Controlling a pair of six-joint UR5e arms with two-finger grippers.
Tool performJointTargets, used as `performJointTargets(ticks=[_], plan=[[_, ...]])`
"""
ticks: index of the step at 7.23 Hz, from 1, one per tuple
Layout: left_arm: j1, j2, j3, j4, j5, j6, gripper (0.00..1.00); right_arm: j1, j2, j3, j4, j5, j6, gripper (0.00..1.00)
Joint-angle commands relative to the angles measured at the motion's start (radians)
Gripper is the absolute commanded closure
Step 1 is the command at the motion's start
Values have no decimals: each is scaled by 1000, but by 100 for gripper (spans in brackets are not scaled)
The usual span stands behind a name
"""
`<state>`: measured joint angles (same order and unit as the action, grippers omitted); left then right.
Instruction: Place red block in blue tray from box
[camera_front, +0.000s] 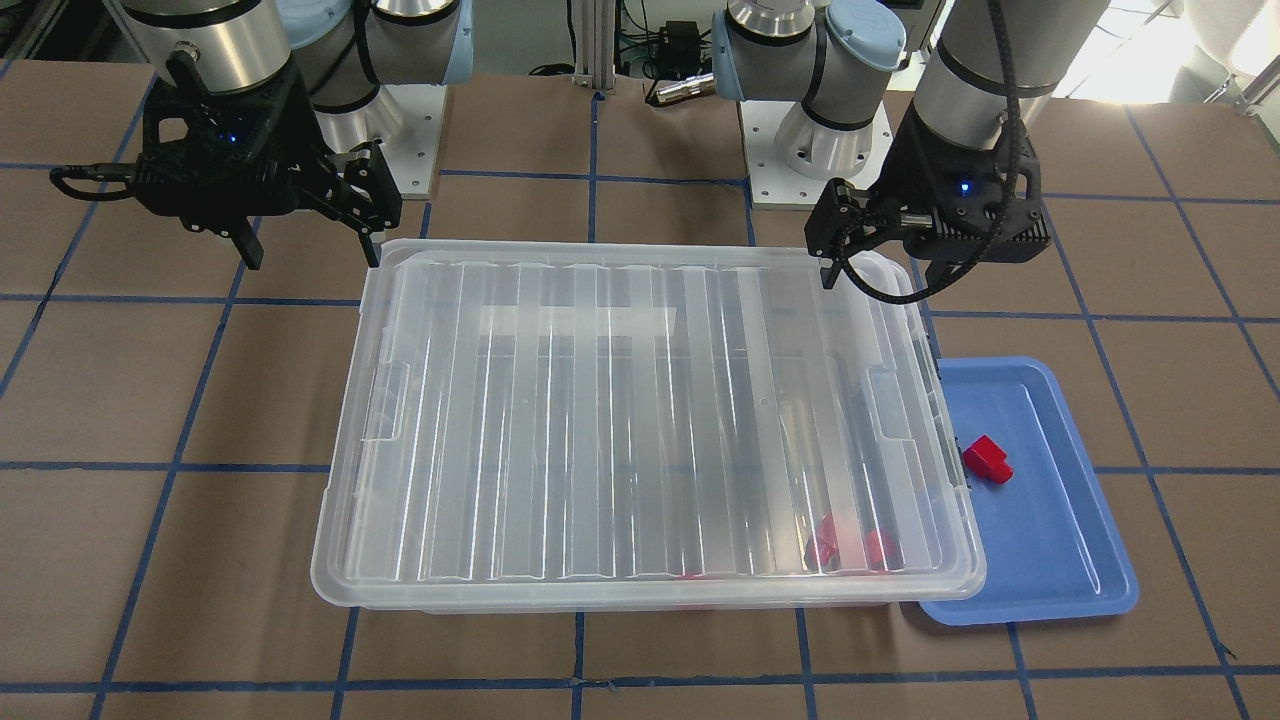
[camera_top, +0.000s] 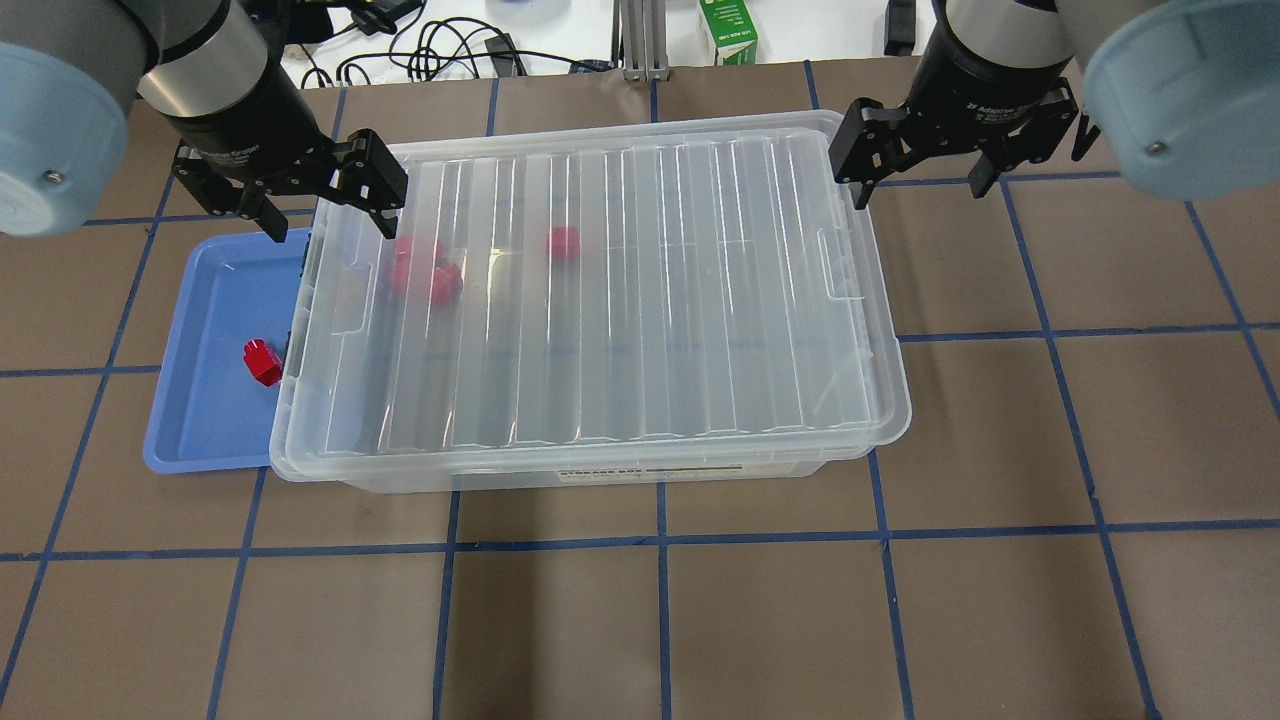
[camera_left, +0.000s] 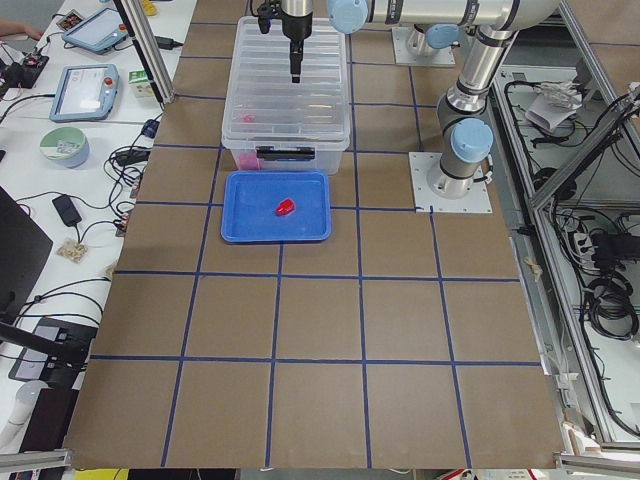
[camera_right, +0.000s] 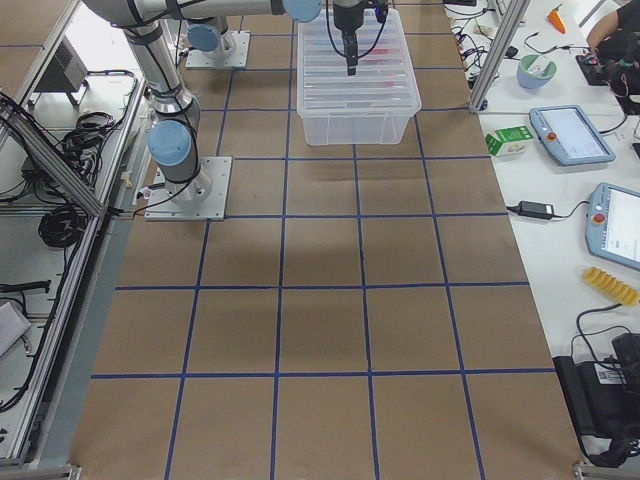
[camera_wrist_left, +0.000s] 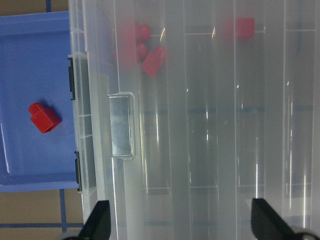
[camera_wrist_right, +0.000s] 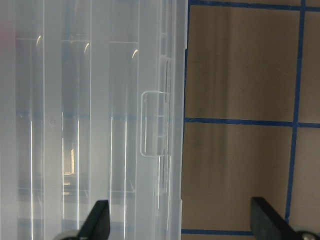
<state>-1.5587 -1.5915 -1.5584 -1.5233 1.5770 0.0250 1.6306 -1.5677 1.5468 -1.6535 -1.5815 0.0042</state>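
One red block (camera_top: 262, 362) lies in the blue tray (camera_top: 205, 425), also seen in the front view (camera_front: 987, 460) and the left wrist view (camera_wrist_left: 44, 117). The clear box (camera_top: 600, 300) stands beside the tray with its ribbed lid on. Several more red blocks (camera_top: 425, 272) show blurred through the lid at the tray end. My left gripper (camera_top: 330, 228) is open and empty, hovering over the box's left end by the lid handle (camera_wrist_left: 122, 125). My right gripper (camera_top: 920, 195) is open and empty over the box's right end.
The box's lid edge overlaps the tray's rim (camera_front: 1050, 560). Dark latches (camera_wrist_left: 71, 82) sit on the box's side facing the tray. Brown table with blue grid tape (camera_top: 660, 540) surrounds them. Cables and a green carton (camera_top: 728, 30) lie past the far edge.
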Motion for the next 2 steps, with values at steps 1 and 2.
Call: performJointTargets(ticks=[1,2], plan=[[-4,1,-9,0,0,0,0,0,0,-1,0,-2,0,0],[-4,8,-12,0,1,0,0,0,0,-1,0,-2,0,0]])
